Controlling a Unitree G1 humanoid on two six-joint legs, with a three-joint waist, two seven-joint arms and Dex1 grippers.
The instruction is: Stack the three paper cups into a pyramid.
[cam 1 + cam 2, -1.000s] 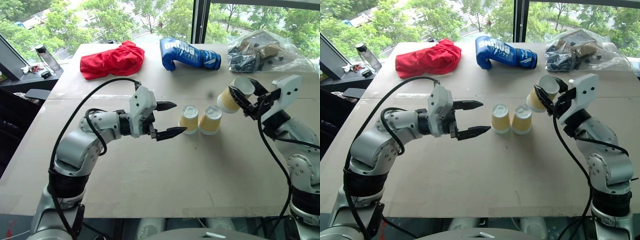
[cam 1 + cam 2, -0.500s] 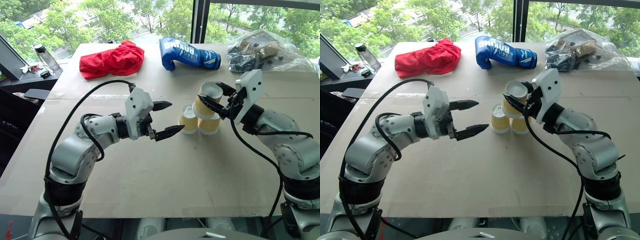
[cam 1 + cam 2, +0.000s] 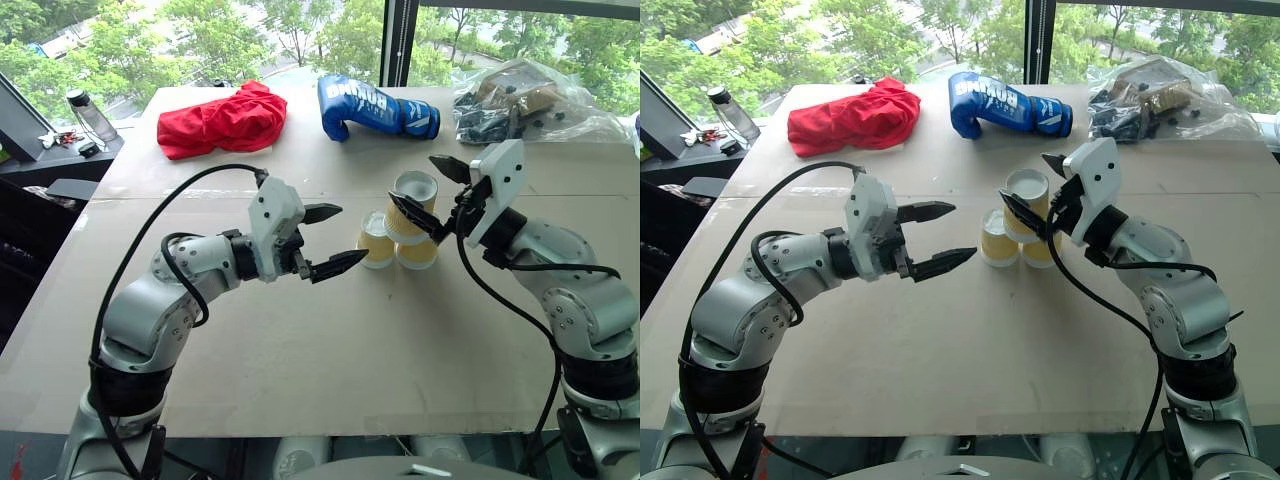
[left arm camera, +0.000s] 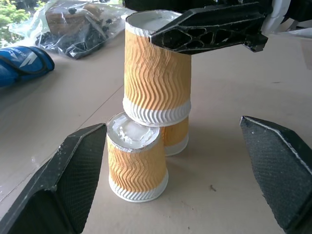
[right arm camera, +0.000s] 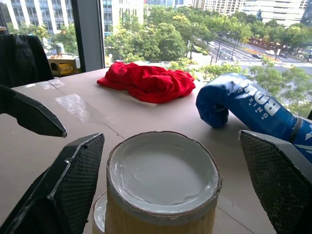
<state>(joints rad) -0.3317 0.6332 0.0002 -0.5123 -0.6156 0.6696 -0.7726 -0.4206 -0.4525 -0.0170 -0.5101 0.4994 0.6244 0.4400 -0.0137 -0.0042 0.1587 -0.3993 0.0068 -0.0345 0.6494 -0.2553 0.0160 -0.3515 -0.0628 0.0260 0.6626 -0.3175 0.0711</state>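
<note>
- Table (image 3: 330, 350), broad and tan, carries everything; a seam line crosses it from 9 o'clock to 3 o'clock in the head views
- Right gripper (image 3: 436, 194) reaches in from 3 o'clock; its two black fingers stand wide apart on either side of the top cup, and in the right wrist view daylight shows between each pad and the cup wall, so nothing is clamped
- Left gripper (image 3: 332, 240) points level from 9 o'clock toward the cups; its claw is wide and empty, with the lower fingertip just beside the left base cup and apart from it
- Red cloth (image 3: 222, 119) lies crumpled at the 11 o'clock part of the table
- Blue boxing glove (image 3: 375, 108) lies at 12 o'clock, beyond the cups
- Clear plastic bag (image 3: 525, 100) of dark items sits at 1 o'clock
- Top cup (image 3: 410, 202), ribbed, stands inverted with its white base up, resting across the two cups beneath; it looks slightly tilted in the left wrist view
- Left base cup (image 3: 376, 240) stands inverted near the table's centre; it touches the top cup's rim
- Right base cup (image 3: 417, 252) stands just beside the left one at its 3 o'clock, largely hidden under the top cup
</note>
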